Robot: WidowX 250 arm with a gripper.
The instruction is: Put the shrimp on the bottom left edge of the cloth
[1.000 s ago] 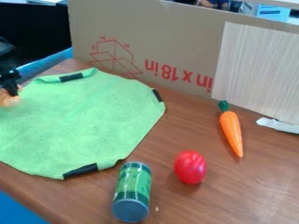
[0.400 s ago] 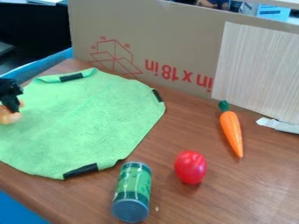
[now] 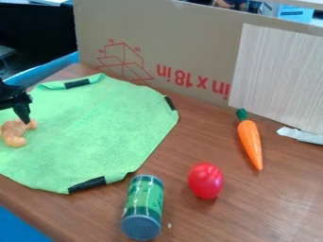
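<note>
Eight or so uneven sides give the bright green cloth (image 3: 95, 130) its shape; its surface is soft and fuzzy, slightly wrinkled. Black strips, smooth and flat, mark parts of its rim: one at the far edge, where the fabric folds up, one at the right corner, one at the near edge. Beneath it is a brown table (image 3: 189, 217) with a streaky wood grain.

At the far left of the view, over the left side of the cloth, is the shrimp (image 3: 14, 134), peach-orange, curved and lumpy. Whether it touches the fabric or is just above it, I cannot tell.

The black gripper (image 3: 27, 121) comes in from the left edge, tilted, its tip pointing down and slightly right. Its jaws are narrow, closed on the shrimp's upper right end.

Near the cloth's near edge, a green cylindrical can (image 3: 142, 203) lies on its side, its round grey end toward the viewer. Right of it is a glossy red oval tomato (image 3: 206, 180). Farther right, a smooth, tapering orange carrot (image 3: 250, 142) points its green top away. Behind stands a flat brown cardboard panel (image 3: 189, 42) with red print, overlapped on the right by a pale, finely lined board (image 3: 277, 75).
</note>
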